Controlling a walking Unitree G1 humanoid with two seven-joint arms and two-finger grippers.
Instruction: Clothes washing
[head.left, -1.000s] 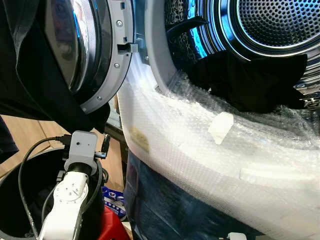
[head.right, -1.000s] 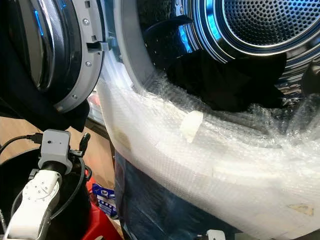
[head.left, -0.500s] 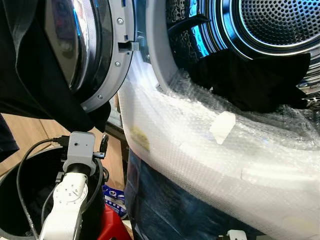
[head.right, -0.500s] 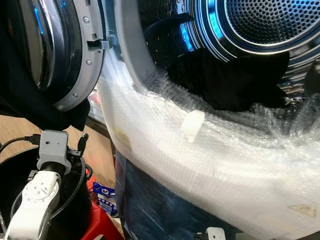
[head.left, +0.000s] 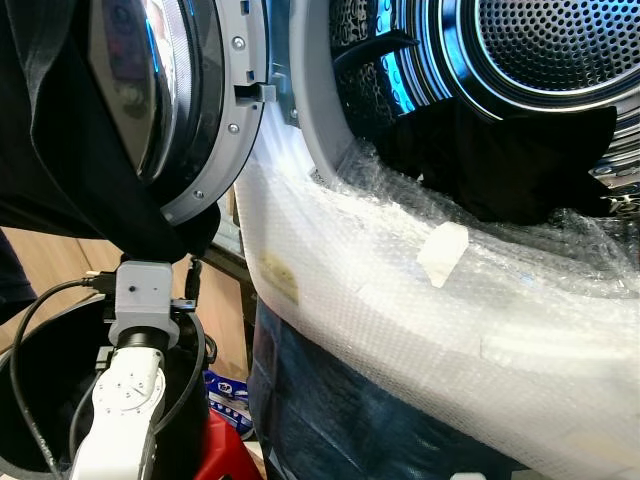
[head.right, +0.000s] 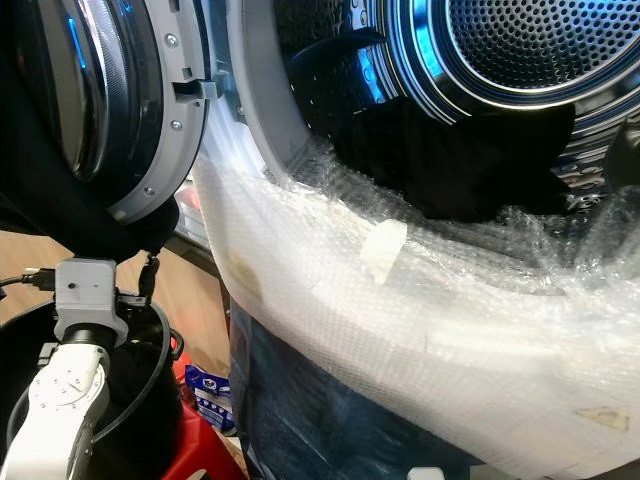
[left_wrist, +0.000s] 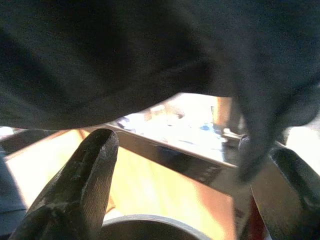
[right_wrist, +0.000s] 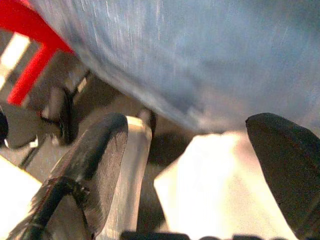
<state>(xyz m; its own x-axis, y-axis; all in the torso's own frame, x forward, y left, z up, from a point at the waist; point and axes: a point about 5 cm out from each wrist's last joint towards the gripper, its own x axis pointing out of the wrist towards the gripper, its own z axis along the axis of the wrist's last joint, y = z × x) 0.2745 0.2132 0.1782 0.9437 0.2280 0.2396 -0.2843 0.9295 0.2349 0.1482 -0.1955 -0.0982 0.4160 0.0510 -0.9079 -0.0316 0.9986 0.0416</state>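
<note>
The left gripper (left_wrist: 185, 195) is hovering with fingers (left_wrist: 80, 185) spread wide just below the dark garment (head.left: 70, 150) draped over the washer door (head.left: 190, 100); it should be closing on a fold before pulling.

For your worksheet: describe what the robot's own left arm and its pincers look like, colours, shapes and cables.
The left arm has a white rounded shell with small dark screw dots, topped by a grey boxy wrist camera block. Black cables loop from it. Each pincer has long black matte fingers with rounded tips.
</note>
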